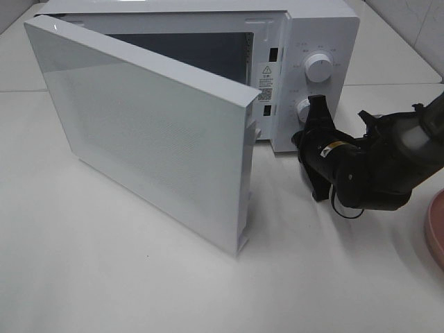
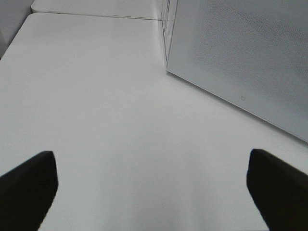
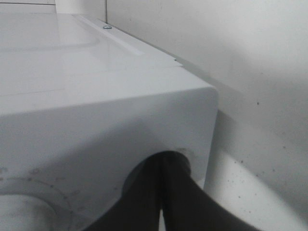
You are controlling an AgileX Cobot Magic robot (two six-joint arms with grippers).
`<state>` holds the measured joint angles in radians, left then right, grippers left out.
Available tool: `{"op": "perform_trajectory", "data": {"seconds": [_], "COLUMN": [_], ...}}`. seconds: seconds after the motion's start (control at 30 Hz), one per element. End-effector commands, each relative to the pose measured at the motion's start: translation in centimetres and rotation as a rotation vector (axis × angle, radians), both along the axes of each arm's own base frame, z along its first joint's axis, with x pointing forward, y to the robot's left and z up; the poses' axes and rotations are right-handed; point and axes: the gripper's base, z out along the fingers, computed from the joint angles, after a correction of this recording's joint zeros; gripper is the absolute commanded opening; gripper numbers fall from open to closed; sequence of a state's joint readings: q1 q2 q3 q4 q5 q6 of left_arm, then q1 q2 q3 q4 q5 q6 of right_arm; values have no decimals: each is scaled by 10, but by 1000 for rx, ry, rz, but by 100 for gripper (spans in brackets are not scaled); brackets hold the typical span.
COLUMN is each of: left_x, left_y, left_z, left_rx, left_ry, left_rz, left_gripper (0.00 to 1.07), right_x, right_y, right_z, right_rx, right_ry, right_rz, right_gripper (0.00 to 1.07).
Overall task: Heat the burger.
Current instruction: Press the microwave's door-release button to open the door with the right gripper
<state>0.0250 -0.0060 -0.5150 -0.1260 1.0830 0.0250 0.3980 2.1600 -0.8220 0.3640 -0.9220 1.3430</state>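
The burger shows in none of the three views, so where it lies, which way it faces and how its long axis runs cannot be told.

The white boxy microwave oven point(image 1: 312, 28) stands at the back of the white worktop point(image 1: 104, 270). Its wide white door with a dotted window panel point(image 1: 146, 132) is swung out to the front and hides nearly all of the cavity. Only a dark strip of the inside point(image 1: 187, 48) shows above the door's top edge, and nothing can be made out in it.

At the right edge of the high view, a curved piece of a pink plate point(image 1: 437, 232) is cut off by the frame. What little of it shows is bare.

The black right gripper point(image 1: 318, 104) reaches in from the right to the microwave's control panel, under the upper round white knob point(image 1: 318, 67). Its tip lies at the lower white knob point(image 1: 302, 109) and covers part of it. In the right wrist view its fingers point(image 3: 144, 202) are pressed together with only a thin seam between them, and no object is seen between them. Whether the tips touch the knob is unclear.

The left gripper point(image 2: 149, 192) is out of the high view. Its own camera shows two dark fingers spread wide, low over bare worktop, near the outer face of the open door.
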Motion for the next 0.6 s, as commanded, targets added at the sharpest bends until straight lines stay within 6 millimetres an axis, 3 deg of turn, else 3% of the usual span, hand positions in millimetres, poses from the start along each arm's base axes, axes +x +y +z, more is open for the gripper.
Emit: {"op": "perform_trajectory", "data": {"seconds": [0.03, 0.6], "left_x": [-1, -1], "left_y": [0, 0], "left_z": [1, 1], "left_rx": [-4, -5], "left_ry": [-27, -27], "left_rz": [-1, 0], "left_gripper": [100, 100], "right_x": [33, 0], "right_y": [-12, -12], "right_z": [59, 40], "right_rx": [28, -10], "right_ry": [-432, -99], "right_rz": [-98, 14], "right_gripper": [0, 0]}}
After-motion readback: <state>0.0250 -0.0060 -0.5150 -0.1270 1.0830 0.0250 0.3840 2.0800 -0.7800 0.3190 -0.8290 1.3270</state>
